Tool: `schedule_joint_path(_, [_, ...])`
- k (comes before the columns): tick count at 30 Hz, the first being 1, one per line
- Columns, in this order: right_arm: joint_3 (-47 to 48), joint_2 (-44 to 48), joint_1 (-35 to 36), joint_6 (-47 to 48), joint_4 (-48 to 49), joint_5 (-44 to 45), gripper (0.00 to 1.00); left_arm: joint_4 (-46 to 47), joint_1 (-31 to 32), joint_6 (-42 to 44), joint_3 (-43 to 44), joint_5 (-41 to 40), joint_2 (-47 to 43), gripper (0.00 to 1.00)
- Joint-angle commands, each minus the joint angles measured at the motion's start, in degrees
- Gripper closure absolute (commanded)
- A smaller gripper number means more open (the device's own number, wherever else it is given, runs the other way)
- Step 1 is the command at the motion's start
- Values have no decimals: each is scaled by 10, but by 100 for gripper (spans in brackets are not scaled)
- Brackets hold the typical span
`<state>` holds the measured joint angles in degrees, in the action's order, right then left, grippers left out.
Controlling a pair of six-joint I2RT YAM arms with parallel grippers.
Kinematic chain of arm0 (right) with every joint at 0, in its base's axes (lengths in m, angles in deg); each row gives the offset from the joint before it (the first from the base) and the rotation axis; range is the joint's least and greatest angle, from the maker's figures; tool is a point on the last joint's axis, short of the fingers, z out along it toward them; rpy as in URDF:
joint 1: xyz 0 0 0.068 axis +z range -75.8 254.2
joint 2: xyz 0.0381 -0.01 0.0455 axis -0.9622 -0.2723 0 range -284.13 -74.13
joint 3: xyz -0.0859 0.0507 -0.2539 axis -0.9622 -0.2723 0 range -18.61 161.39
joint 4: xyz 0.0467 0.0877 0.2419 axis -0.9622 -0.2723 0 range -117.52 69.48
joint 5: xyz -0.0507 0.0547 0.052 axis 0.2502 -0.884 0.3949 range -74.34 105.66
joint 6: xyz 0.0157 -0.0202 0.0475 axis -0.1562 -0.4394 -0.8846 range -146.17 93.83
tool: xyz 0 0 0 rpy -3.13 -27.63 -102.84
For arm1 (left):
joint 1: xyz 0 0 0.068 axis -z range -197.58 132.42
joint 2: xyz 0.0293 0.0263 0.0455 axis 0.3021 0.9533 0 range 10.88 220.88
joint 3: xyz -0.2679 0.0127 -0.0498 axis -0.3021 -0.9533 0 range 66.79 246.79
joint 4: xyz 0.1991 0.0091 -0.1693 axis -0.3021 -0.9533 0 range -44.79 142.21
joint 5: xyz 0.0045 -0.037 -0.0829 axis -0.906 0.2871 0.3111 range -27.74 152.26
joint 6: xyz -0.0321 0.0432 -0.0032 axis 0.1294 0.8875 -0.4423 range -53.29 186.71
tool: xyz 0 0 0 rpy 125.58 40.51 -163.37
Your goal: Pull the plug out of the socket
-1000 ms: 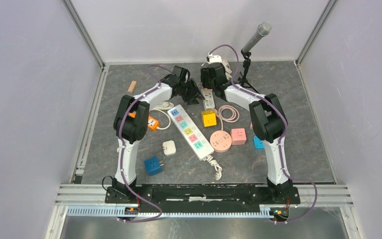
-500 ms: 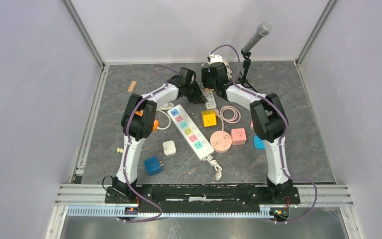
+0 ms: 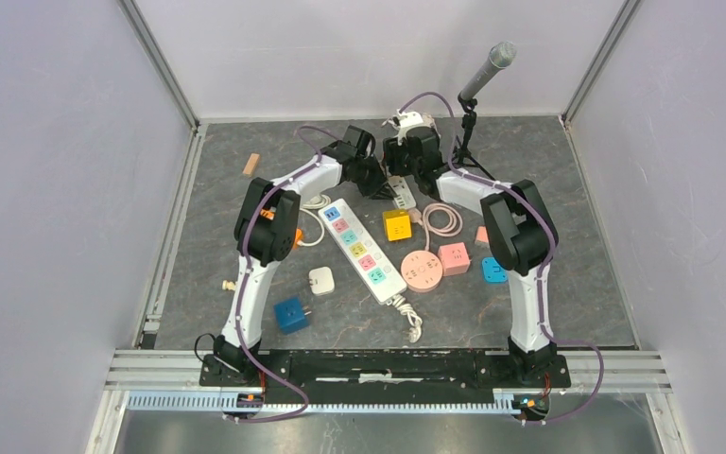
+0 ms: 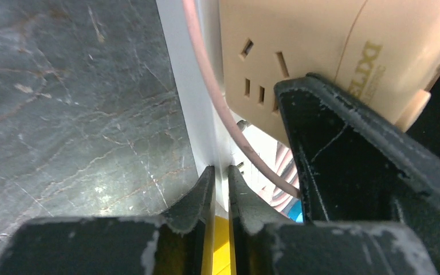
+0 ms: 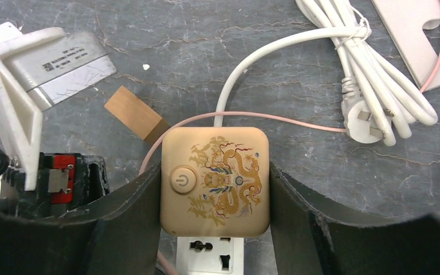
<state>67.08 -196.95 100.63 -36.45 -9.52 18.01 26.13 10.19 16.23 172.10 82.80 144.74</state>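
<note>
The plug is a beige cube (image 5: 215, 180) with a gold dragon print and a power button. It sits in a small white power strip (image 5: 211, 255). My right gripper (image 5: 215, 195) is shut on the cube, one finger on each side. In the top view the right gripper (image 3: 404, 166) hides the cube, and the white strip (image 3: 402, 196) shows just below it. My left gripper (image 4: 222, 177) is shut, its tips against the white strip (image 4: 197, 97) beside the cube (image 4: 298, 40). In the top view the left gripper (image 3: 376, 182) is right next to the right one.
A thin pink cable (image 5: 252, 117) runs past the cube. A coiled white cord (image 5: 372, 86) and a wooden block (image 5: 136, 114) lie nearby. A long multicoloured power strip (image 3: 364, 251), yellow cube (image 3: 397, 225), pink round socket (image 3: 421, 268) and microphone stand (image 3: 468, 123) surround the grippers.
My left gripper has moved right, up against the white strip next to the right gripper. The right gripper has stayed on the cube and its elbow has shifted slightly right.
</note>
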Motion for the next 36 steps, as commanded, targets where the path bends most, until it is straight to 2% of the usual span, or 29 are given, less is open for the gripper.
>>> schedule_joint_path(1, [-13,57,6,1,44,-35,100,-106,11,1,-19,-45,61,86])
schedule_joint_path(8, [-10,76,-12,-69,86,-111,100,-117,11,-2,-19,-55,64,88])
schedule_joint_path(17, [12,87,1,-12,46,-37,100,-122,10,-5,-20,-57,65,89])
schedule_joint_path(21, [50,88,-3,-29,37,-52,100,-125,10,-13,-17,-54,61,90])
schedule_joint_path(25, [21,86,-3,-71,62,-81,100,-125,10,-13,-14,-52,61,91])
schedule_joint_path(30, [2,76,9,-56,49,-68,100,-124,10,-13,-17,-46,61,90])
schedule_joint_path(33, [8,87,0,-64,47,-65,100,-108,9,-12,-27,-41,55,90])
schedule_joint_path(36, [25,89,-18,-109,58,-100,100,-85,9,-14,-44,-35,47,90])
